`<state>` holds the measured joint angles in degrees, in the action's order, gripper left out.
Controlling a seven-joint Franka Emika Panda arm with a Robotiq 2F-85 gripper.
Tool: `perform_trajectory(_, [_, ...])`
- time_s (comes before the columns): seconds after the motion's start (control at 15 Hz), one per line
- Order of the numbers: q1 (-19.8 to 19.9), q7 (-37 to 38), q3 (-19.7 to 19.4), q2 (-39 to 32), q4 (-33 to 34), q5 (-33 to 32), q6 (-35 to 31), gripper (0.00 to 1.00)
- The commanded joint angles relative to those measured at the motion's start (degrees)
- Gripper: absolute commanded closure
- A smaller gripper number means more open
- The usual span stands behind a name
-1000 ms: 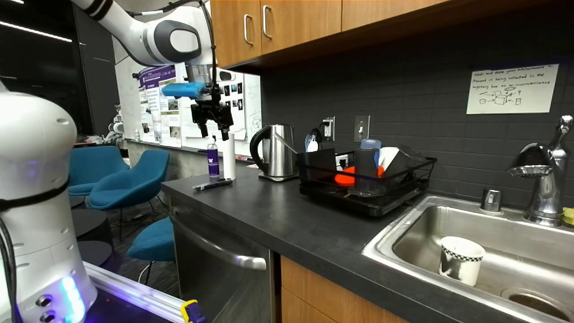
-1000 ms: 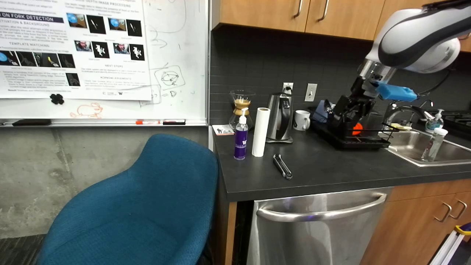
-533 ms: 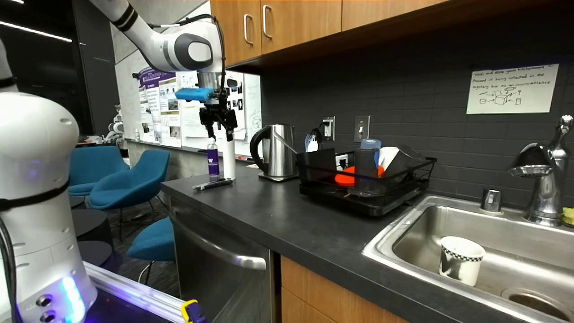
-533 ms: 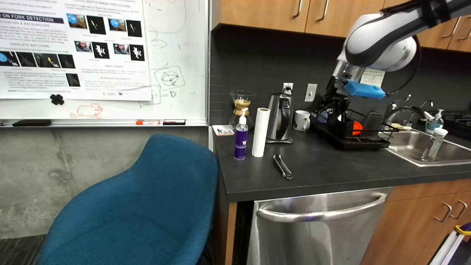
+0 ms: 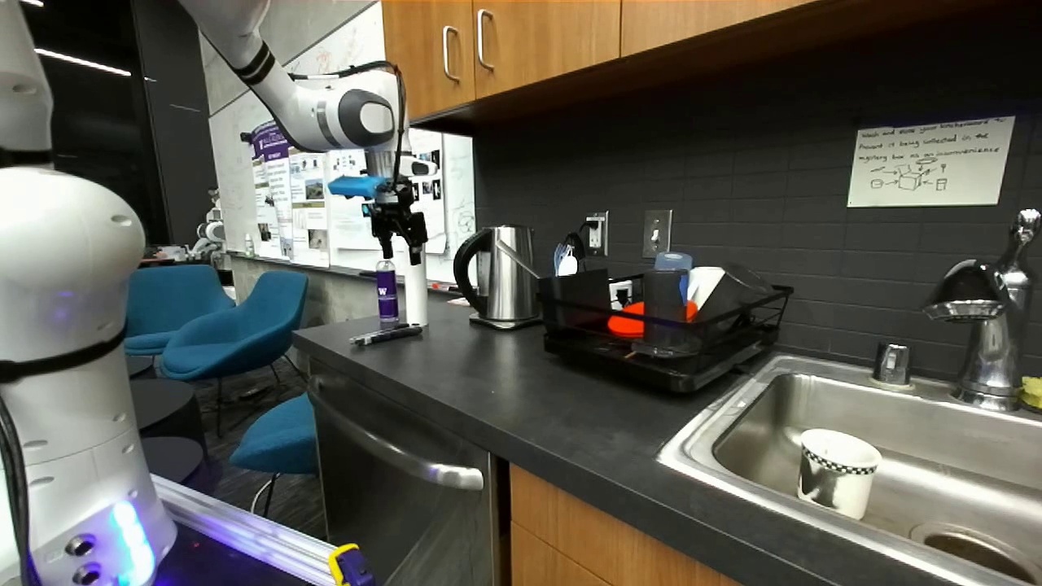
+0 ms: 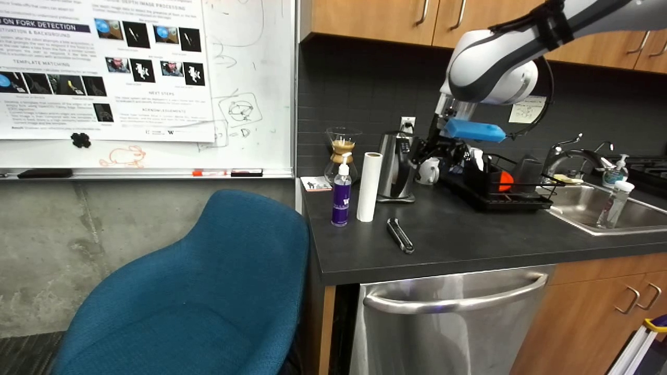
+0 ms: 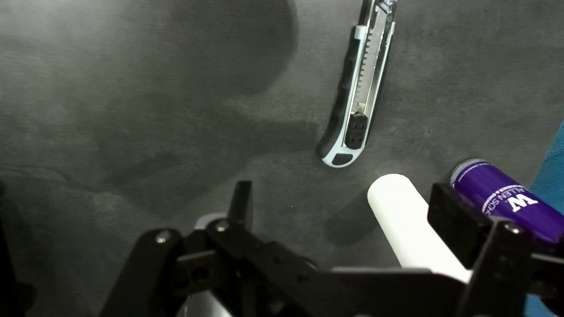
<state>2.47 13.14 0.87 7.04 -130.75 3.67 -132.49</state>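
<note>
My gripper (image 5: 401, 251) hangs above the dark counter with its jaws wide apart and nothing held. In the wrist view a white roll (image 7: 410, 215) shows between the fingers, nearer the right one, standing below them on the counter. Beside that finger is a purple-labelled pump bottle (image 7: 506, 198), partly hidden behind it. A utility knife (image 7: 365, 83) lies flat further up in that view. Both exterior views show the roll (image 5: 416, 293) (image 6: 369, 187) and bottle (image 5: 387, 295) (image 6: 341, 200) upright. In an exterior view the gripper overlaps the kettle (image 6: 391, 174) and a white mug (image 6: 428, 172).
A black dish rack (image 5: 684, 376) with dishes stands between the steel kettle (image 5: 511, 273) and the sink (image 5: 708, 470). A checker-rimmed cup (image 5: 838, 480) is in the sink. Wooden cabinets (image 5: 545, 41) overhang the counter. A glass coffee maker (image 6: 343, 148) stands behind the bottle.
The arm has swung toward the kettle and the roll, and the gripper has come a little lower. Its jaws stay open. The things on the counter have not moved.
</note>
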Motion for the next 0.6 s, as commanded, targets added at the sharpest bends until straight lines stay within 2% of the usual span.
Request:
perform_trajectory(0.0, [-0.7, 5.8, 0.6, -4.7, 4.4, -1.0, 1.7, 0.0])
perform_trajectory(0.2, [-1.2, 5.8, 0.4, -7.1, 6.1, 0.7, 1.7, 0.0])
perform_trajectory(0.27, [-1.2, 4.8, 0.2, -5.3, 3.7, 0.1, 0.4, 0.0])
perform_trajectory(0.53, [-1.3, 4.9, 0.2, -6.9, 5.0, 0.2, 0.4, 0.0])
